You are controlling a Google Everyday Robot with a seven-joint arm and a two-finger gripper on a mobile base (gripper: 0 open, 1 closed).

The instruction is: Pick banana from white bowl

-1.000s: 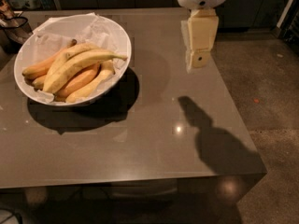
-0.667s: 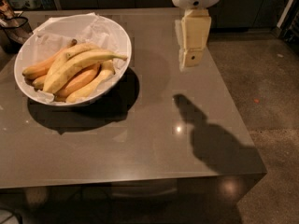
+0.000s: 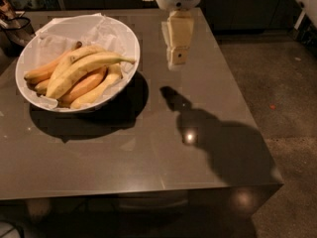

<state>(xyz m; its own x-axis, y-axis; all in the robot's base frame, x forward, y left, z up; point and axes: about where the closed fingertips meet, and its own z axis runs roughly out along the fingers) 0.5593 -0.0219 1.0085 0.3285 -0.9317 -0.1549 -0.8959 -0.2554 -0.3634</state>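
1. Banana (image 3: 86,68) is lying on top of the pile in the white bowl (image 3: 130,41), with its stem pointing right toward the rim.
2. Shorter orange-yellow bananas (image 3: 85,85) are sitting under and beside it on crumpled paper.
3. Bowl is sitting on the back-left of the glossy grey surface (image 3: 148,152).
4. Gripper (image 3: 177,58) is hanging over the surface right of the bowl, apart from the banana. Clenched or released: cannot tell.
5. Arm shadow (image 3: 223,148) is falling across the surface's front-right.
6. Speckled floor (image 3: 282,83) is showing on the right, and dark cabinets (image 3: 237,9) are standing behind.
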